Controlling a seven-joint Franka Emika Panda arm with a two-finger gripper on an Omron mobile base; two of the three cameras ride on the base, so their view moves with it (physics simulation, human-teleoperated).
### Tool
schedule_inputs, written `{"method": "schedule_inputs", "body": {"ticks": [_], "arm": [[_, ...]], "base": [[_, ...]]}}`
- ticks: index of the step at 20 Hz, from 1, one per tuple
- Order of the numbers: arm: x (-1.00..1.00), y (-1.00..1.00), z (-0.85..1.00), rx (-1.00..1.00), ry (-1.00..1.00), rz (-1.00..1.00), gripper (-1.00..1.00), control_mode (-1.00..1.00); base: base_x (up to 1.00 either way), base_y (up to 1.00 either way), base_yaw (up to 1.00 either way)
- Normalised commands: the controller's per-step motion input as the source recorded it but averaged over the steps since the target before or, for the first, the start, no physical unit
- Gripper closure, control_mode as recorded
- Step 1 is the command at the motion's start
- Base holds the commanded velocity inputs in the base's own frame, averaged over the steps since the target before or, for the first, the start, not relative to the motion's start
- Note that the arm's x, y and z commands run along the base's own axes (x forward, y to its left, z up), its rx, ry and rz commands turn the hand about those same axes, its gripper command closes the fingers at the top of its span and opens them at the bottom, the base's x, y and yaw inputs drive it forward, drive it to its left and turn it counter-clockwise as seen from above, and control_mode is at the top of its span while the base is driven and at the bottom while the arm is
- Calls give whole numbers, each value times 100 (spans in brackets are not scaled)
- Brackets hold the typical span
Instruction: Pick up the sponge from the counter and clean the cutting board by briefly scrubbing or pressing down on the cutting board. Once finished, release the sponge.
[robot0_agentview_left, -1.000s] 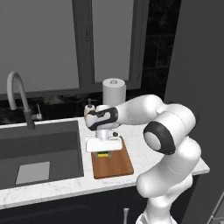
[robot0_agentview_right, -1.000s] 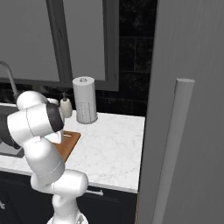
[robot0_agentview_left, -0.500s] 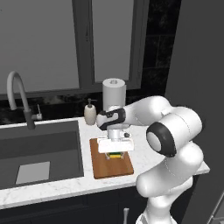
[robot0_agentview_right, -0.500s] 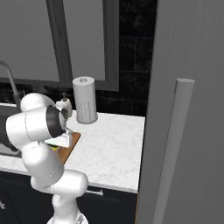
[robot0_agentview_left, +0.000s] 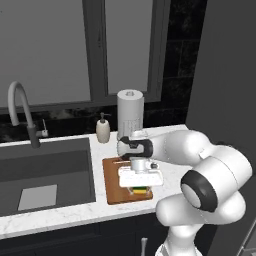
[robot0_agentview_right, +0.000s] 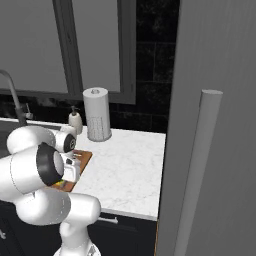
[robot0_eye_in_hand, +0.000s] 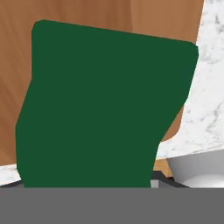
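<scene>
The arm bends forward over the white marbled worktop (robot0_agentview_left: 65, 215), and its hand points straight down above the cutting board (robot0_agentview_left: 114, 186). The pincer (robot0_agentview_left: 140, 190) is low over the near part of the board, and the sponge (robot0_agentview_left: 140, 190) sits directly under the hand, with its yellow body and dark green layer just visible below the white hand. In the hand view the green top of the sponge (robot0_eye_in_hand: 105, 105) is very close to the camera, with the brown wood of the board (robot0_eye_in_hand: 87, 13) behind it and the marbled worktop (robot0_eye_in_hand: 210, 78) at the right side. The sponge hides the finger tips there, so I cannot tell how wide the pincer stands, or if it really grips the sponge. In the left base view the sponge seems to lie on the board or just above it; contact is not clear.

The board lies on the worktop just beside the right edge of the dark sink basin (robot0_agentview_left: 45, 170). A pale grey flat rectangle (robot0_agentview_left: 37, 197) lies in the basin. Behind the board, near the wall, stand a roll of paper towel (robot0_agentview_left: 130, 115) and a small soap dispenser (robot0_agentview_left: 103, 129). The curved faucet (robot0_agentview_left: 20, 107) rises behind the sink. In the right base view the arm covers most of the board (robot0_agentview_right: 84, 159), and a tall grey panel with a round handle (robot0_agentview_right: 195, 170) stands at the right
</scene>
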Motion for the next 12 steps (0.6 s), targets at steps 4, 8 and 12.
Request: {"method": "schedule_inputs", "body": {"ticks": [4, 8, 12], "arm": [[0, 38, 0, -6, 13, 0, 100, -100], [49, 33, -11, -5, 18, 0, 100, -100], [78, 32, -20, -2, 11, 0, 100, -100]], "base": [[0, 0, 0], [0, 0, 0], [0, 0, 0]]}}
